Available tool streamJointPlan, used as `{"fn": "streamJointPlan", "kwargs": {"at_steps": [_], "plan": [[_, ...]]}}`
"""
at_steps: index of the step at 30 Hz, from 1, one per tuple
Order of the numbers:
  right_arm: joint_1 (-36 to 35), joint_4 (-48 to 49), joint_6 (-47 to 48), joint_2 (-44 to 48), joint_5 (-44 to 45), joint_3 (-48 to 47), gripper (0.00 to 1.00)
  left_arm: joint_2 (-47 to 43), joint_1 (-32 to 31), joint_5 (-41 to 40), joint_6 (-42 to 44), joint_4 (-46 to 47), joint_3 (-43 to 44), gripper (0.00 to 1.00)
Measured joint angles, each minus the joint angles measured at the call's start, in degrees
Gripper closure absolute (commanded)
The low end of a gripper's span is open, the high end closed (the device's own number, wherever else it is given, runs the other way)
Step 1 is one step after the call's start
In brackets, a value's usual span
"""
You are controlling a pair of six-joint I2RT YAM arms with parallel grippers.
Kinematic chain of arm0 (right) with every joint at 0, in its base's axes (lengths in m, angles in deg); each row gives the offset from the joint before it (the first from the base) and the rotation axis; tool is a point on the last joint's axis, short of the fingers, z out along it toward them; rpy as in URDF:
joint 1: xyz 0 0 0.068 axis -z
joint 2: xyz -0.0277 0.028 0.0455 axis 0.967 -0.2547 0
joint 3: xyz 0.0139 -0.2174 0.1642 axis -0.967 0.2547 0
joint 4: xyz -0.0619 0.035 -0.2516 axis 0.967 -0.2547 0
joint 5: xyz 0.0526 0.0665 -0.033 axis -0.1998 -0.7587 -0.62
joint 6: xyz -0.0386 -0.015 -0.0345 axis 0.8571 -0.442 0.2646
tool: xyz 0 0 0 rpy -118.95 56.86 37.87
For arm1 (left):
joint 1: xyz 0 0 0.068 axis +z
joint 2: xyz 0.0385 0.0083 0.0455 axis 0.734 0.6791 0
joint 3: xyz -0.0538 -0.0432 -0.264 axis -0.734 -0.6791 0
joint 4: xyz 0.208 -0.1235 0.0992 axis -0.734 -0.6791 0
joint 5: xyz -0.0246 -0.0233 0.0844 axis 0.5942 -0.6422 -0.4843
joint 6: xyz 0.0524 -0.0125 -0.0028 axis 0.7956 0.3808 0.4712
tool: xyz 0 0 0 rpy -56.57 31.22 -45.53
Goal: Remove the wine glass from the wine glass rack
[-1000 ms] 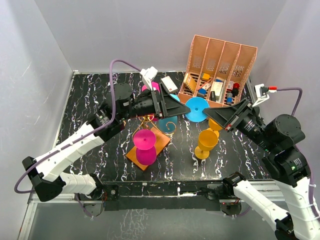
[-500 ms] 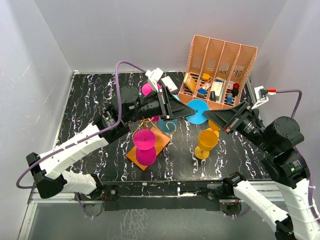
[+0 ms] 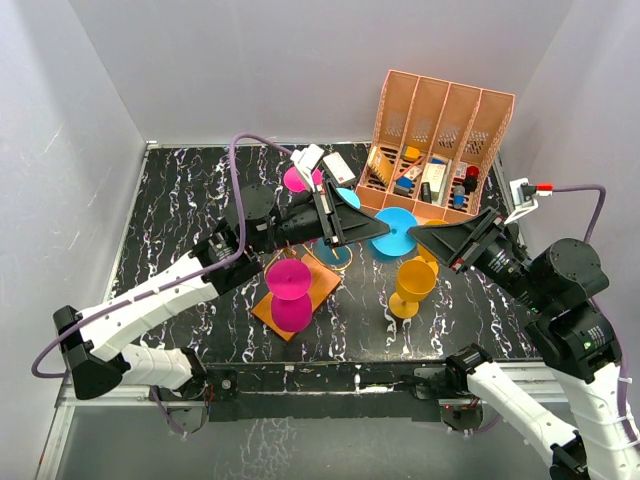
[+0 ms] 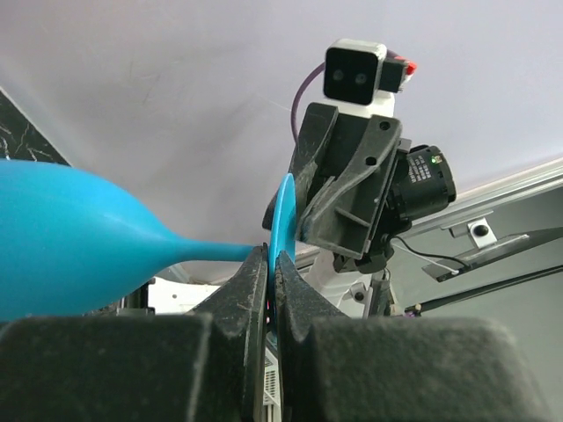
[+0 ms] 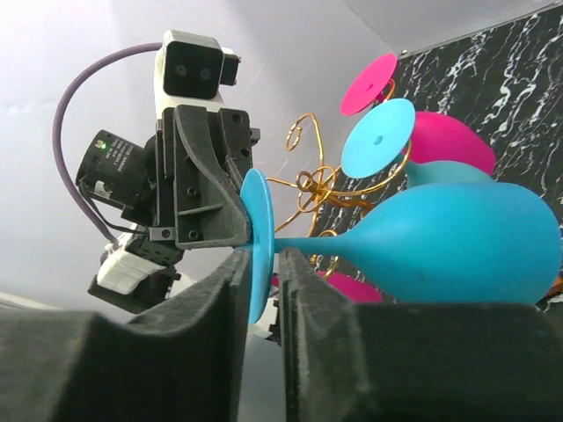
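Both arms reach to frame centre, tips nearly meeting; left gripper [image 3: 372, 226] clamps the blue wine glass [image 4: 88, 246], right gripper [image 3: 412, 233] seemingly slightly parted.

My left arm [image 3: 150, 298] and right arm [image 3: 522, 408] — white shells, black joint housings. My left claw [image 3: 372, 231], right claw [image 3: 413, 232]: matte black wedge fingers, ribbed mounts. One white twin-lens camera [image 3: 307, 157] per wrist, red tab on the right's. One purple cable [image 3: 250, 138] per wrist — looped. One green lamp [image 4: 431, 160] on the wrist motor.
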Motion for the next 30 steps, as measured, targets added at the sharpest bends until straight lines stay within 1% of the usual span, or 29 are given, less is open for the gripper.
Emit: {"fn": "streamJointPlan", "kwargs": {"at_steps": [2,5,6,11,15,19,24,30], "plan": [[0.00,-0.04,0.48,0.04,0.20,0.04,0.54,-0.68,-0.02,-0.37,-0.37,-0.15,-0.92,1.00],[0.00,-0.07,0.85,0.55,0.63,0.07,0.40,-1.88,-0.02,-0.81,-0.68,-0.44,-1.95,1.00],[0.00,-0.09,1.01,0.85,0.92,0.07,0.36,-2.43,-0.02,-1.01,-0.87,-0.26,-2.32,1.00],[0.00,-0.68,2.34,2.29,2.78,-0.07,0.25,-4.81,-0.02,-1.11,-2.27,1.33,-4.09,1.00],[0.00,-3.87,3.78,2.45,4.79,-1.70,0.14,-5.66,-0.02,-1.14,-3.19,2.71,-5.40,1.00],[0.00,-7.43,5.60,3.17,7.63,-3.82,0.10,-7.72,-0.02,-1.22,-4.33,4.33,-7.93,1.00],[0.00,-10.80,6.69,5.62,10.91,-5.33,0.09,-11.28,-0.02,-1.22,-5.95,7.23,-11.41,1.00],[0.00,-11.80,5.31,8.72,11.93,-3.89,0.09,-14.03,-0.02,-0.85,-8.79,12.94,-13.09,1.00]]}}
